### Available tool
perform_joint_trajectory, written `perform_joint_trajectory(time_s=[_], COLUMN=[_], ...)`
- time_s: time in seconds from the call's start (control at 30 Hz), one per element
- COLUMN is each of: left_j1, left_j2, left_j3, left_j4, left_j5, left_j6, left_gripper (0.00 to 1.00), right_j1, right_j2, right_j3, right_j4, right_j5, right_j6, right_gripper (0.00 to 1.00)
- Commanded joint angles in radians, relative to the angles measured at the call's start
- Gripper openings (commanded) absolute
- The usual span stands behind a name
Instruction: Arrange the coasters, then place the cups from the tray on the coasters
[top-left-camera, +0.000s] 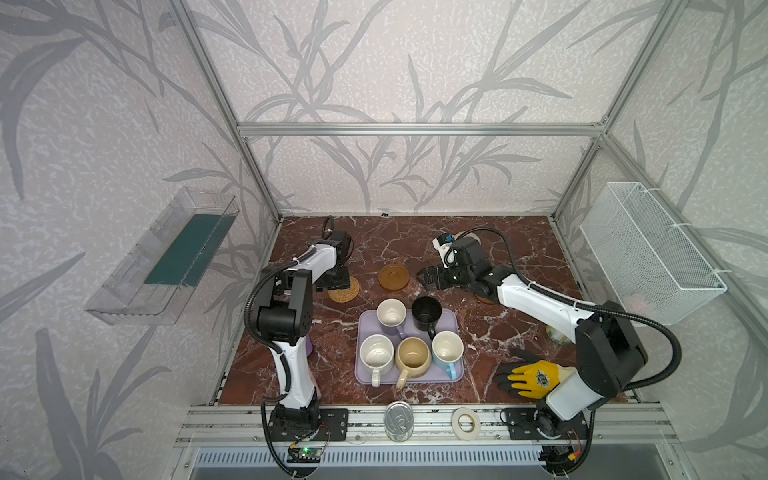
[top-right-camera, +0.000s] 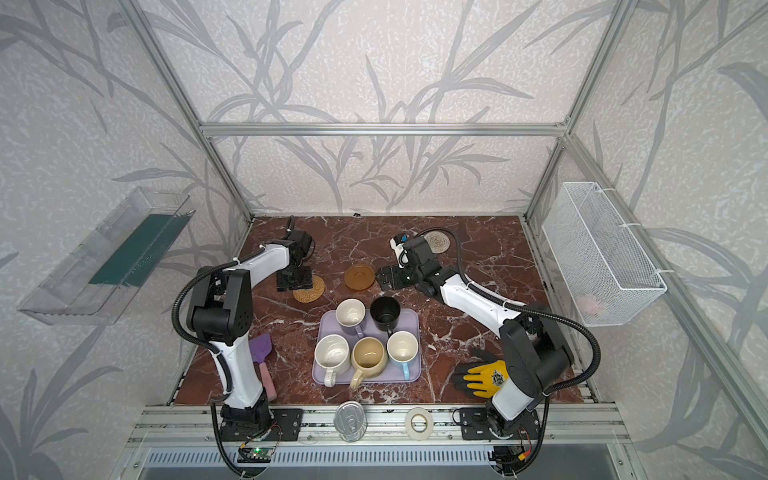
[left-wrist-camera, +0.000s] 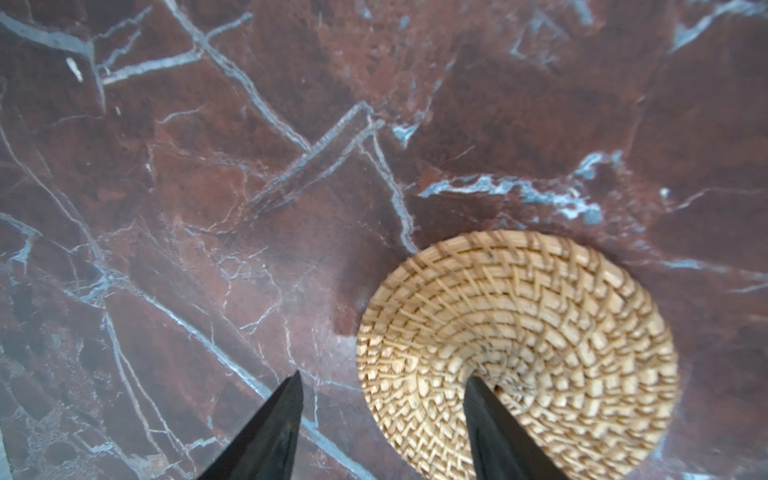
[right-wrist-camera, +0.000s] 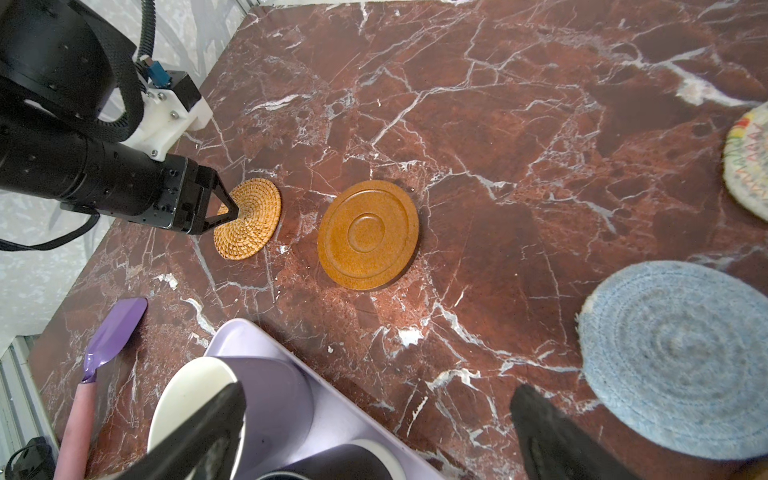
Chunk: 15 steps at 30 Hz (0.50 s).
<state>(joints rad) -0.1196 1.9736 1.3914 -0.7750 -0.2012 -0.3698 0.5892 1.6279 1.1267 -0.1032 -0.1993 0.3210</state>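
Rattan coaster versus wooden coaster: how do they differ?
The rattan coaster is woven and pale tan; the wooden coaster is smooth, orange-brown, with concentric rings. The left gripper, open, has one fingertip over the rattan coaster; nothing is over the wooden coaster. Both are round, lie flat on the marble table, apart, bearing no cup.

Cups, five by my count, on one tray (top-left-camera: 451, 322): lavender cup (top-left-camera: 391, 312), black cup (top-left-camera: 426, 312), speckled white cup (top-left-camera: 376, 354), beige cup (top-left-camera: 412, 356), light blue cup (top-left-camera: 447, 350). Coasters, at least five that I can make out: rattan coaster (top-left-camera: 345, 291) at left, wooden coaster (top-left-camera: 393, 277) right of it, another wooden coaster partly under the right arm, grey-blue coaster (right-wrist-camera: 681, 357), cream coaster (top-right-camera: 438, 242) far. Singles: one glove (top-left-camera: 534, 376), one tape roll (top-left-camera: 457, 428), one silver can (top-left-camera: 398, 419), one purple spatula (top-right-camera: 261, 347), one wire basket (top-left-camera: 648, 257)
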Motion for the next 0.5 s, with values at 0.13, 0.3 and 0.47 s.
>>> perform_joint_trajectory(time_s=[0.13,0.3,0.47], left_j1=[0.003,0.003,0.003], left_j2=[-0.08,-0.125,-0.231], left_j3=[0.046,0.135,0.107], left_j4=[-0.027,-0.108,-0.029], left_j5=[0.015,-0.012,0.057], left_j6=[-0.027,-0.072,-0.102], left_gripper=[0.67,0.79,0.92], right_j1=[0.01,0.016,0.015], right_j2=[-0.038,-0.057,-0.087], right_j3=[0.026,0.059,0.058], right_j4=[-0.024,-0.074,-0.075], right_j5=[0.043,0.089,0.116], right_j6=[-0.018,-0.055,-0.062], right_gripper=[0.99,0.99,0.99])
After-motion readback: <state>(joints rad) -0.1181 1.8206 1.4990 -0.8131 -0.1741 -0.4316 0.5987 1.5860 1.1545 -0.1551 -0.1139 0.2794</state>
